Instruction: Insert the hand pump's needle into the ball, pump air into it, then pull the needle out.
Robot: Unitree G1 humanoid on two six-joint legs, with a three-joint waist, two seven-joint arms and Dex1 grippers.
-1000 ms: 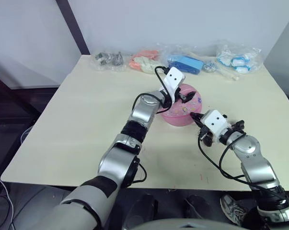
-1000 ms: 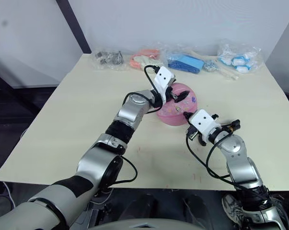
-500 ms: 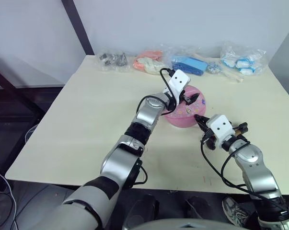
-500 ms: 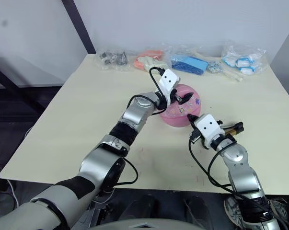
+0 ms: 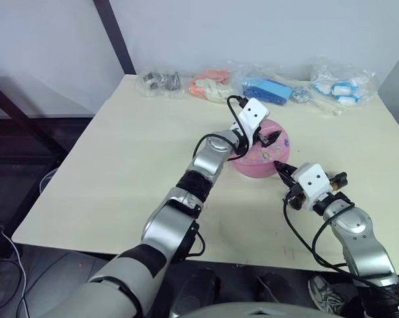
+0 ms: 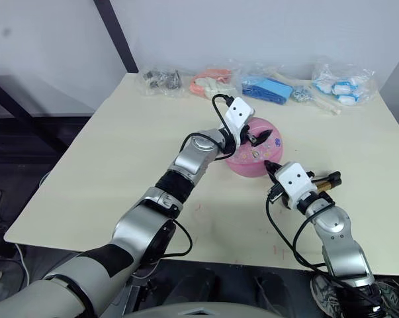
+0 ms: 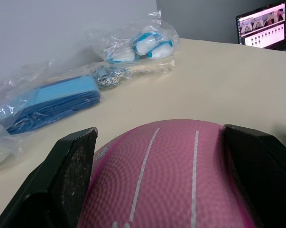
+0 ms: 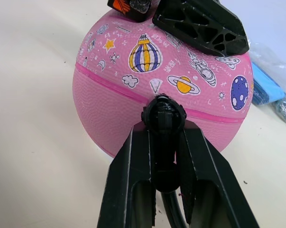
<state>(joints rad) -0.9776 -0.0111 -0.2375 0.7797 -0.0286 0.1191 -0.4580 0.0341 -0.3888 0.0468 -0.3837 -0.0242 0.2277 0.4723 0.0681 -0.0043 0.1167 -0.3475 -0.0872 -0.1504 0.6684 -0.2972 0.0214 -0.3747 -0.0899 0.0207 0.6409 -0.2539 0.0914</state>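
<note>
The pink ball (image 5: 259, 159) with cartoon prints rests mid-table. My left gripper (image 5: 266, 138) is shut on it from above, one black finger (image 7: 71, 166) on each side. At the ball's near right side, my right gripper (image 5: 283, 173) is shut on the black fitting (image 8: 163, 115) at the tip of the pump's hose. The fitting points at the ball's seam by a small triangle mark. The needle itself is hidden behind the fitting. The hand pump (image 6: 323, 181), gold with a black end, lies along my right wrist.
Plastic bags line the table's far edge: metal parts (image 5: 161, 81), orange-white items (image 5: 209, 87), a blue pack (image 5: 268, 89) and blue-white items (image 5: 343, 87). A black post (image 5: 120, 40) rises behind the far left corner. A laptop screen (image 7: 266, 23) stands beyond the table.
The whole picture has shifted, so the camera moved. Both grippers keep their hold, and the right one has edged slightly closer to the ball.
</note>
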